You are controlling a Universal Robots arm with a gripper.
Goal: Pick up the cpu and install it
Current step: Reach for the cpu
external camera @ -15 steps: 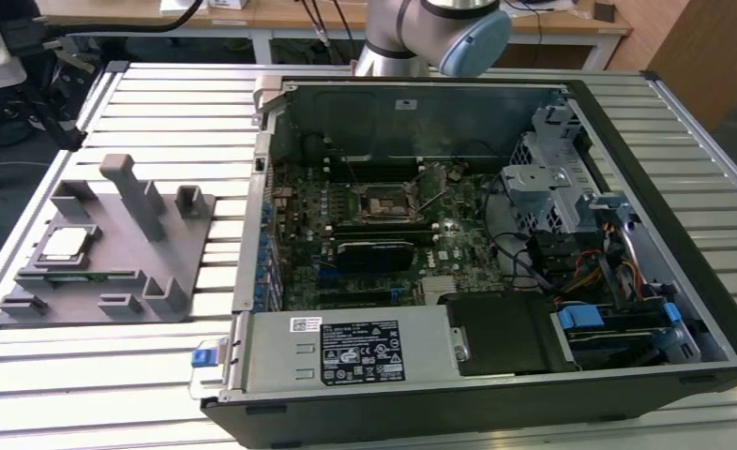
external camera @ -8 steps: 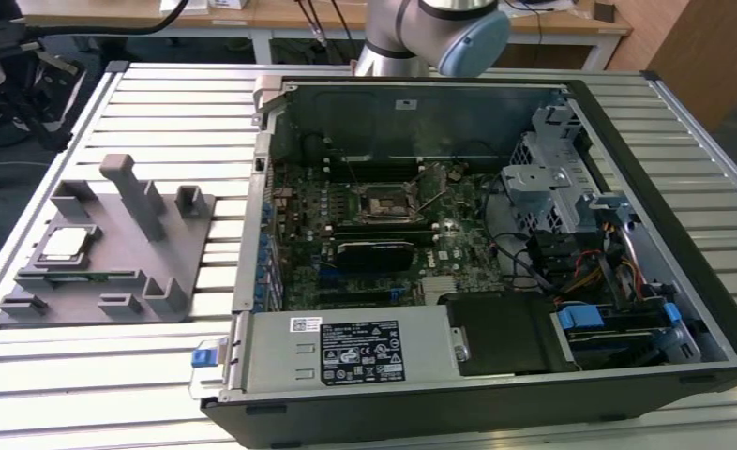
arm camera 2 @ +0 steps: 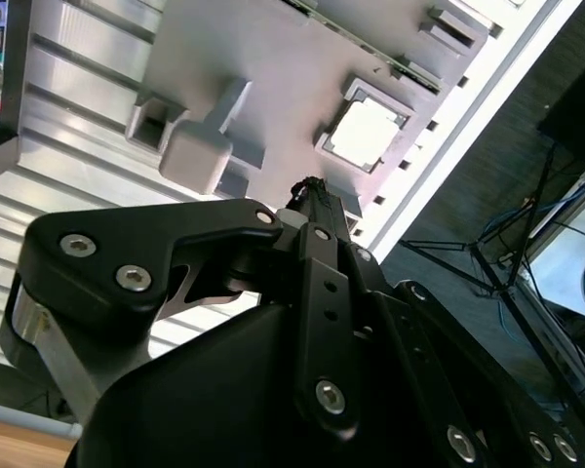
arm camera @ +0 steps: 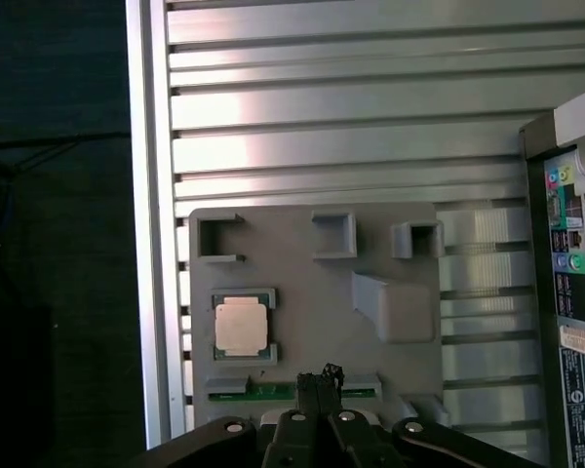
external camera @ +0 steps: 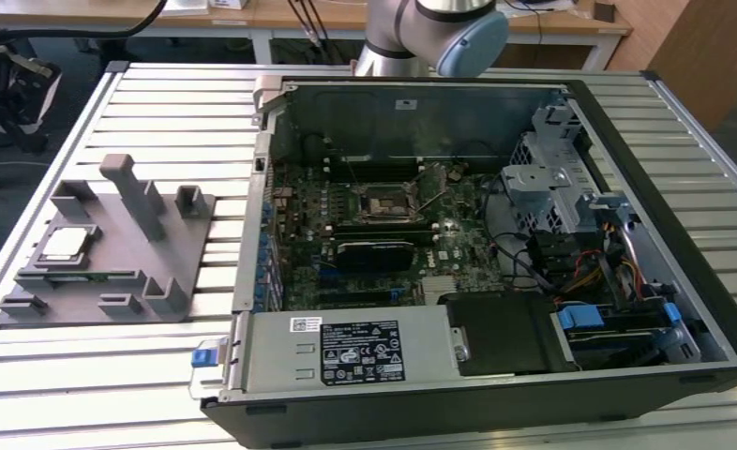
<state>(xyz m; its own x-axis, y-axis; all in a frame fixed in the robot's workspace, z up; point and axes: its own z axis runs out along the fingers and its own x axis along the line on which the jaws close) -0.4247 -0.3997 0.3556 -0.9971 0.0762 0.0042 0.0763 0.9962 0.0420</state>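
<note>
Well, the cpu (external camera: 66, 244) is a small flat square with a dull silvery metal top and a pale rim. It lies face up in a pocket of the matte grey plastic fixture tray (external camera: 118, 258) on the ribbed aluminium worktop (external camera: 156, 103). In the exterior view that is at nine o'clock of the open computer case (external camera: 469, 417). In the first wrist view the black jaws are pressed together, empty, near the cpu but clear of it. Being square, it has no long axis; its edges run parallel to the tray's.
</note>
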